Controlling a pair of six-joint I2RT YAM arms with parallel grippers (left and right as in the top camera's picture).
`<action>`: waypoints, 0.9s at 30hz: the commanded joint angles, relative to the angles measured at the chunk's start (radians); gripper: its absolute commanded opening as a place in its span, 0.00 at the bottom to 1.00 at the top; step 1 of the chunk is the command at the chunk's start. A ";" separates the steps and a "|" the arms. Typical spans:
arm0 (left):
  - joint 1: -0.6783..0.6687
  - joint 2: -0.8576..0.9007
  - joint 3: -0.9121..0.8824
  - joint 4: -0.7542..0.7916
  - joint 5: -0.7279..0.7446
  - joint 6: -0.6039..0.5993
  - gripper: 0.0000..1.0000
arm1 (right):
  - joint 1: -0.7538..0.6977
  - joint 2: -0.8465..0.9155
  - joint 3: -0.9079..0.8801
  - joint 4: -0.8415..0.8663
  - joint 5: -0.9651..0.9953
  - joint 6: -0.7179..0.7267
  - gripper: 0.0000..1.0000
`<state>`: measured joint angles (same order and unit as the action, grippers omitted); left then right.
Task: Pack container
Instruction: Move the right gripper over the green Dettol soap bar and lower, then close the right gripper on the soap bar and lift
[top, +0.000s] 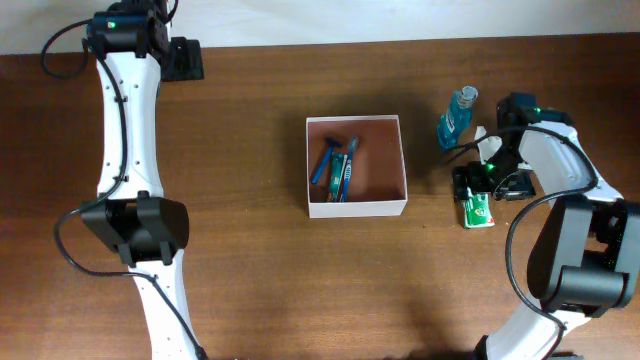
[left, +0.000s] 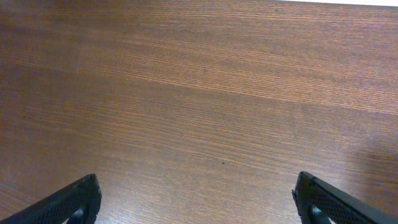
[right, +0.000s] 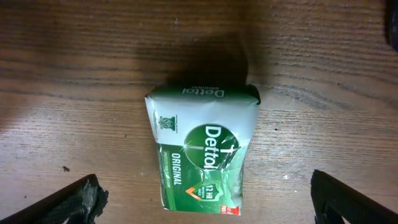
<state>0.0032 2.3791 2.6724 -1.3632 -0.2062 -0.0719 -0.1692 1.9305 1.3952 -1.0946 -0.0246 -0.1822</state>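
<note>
The container (top: 357, 208), a square white-walled box with a pinkish-brown floor, sits mid-table and holds blue razors and a toothbrush (top: 337, 166). A green Dettol soap pack (top: 477, 211) lies on the table to its right; in the right wrist view the soap (right: 202, 149) lies flat between my fingers. My right gripper (right: 205, 199) is open just above the soap, not touching it. A blue bottle (top: 455, 118) stands behind it. My left gripper (left: 196, 202) is open and empty over bare wood at the far left back of the table (top: 185, 58).
A small white part of my right gripper shows beside the blue bottle. The right arm's body (top: 585, 250) fills the right edge of the table. The left arm (top: 135, 200) runs down the left side.
</note>
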 joint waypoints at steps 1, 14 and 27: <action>0.005 -0.004 0.012 0.000 0.007 0.005 0.99 | 0.006 0.008 -0.012 0.002 0.010 0.008 1.00; 0.004 -0.004 0.012 0.000 0.007 0.005 1.00 | 0.006 0.008 -0.066 0.017 0.002 0.035 1.00; 0.005 -0.004 0.012 0.000 0.007 0.005 0.99 | 0.006 0.008 -0.068 0.053 -0.027 0.034 0.97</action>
<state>0.0032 2.3791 2.6724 -1.3632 -0.2062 -0.0719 -0.1692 1.9312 1.3319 -1.0504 -0.0360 -0.1566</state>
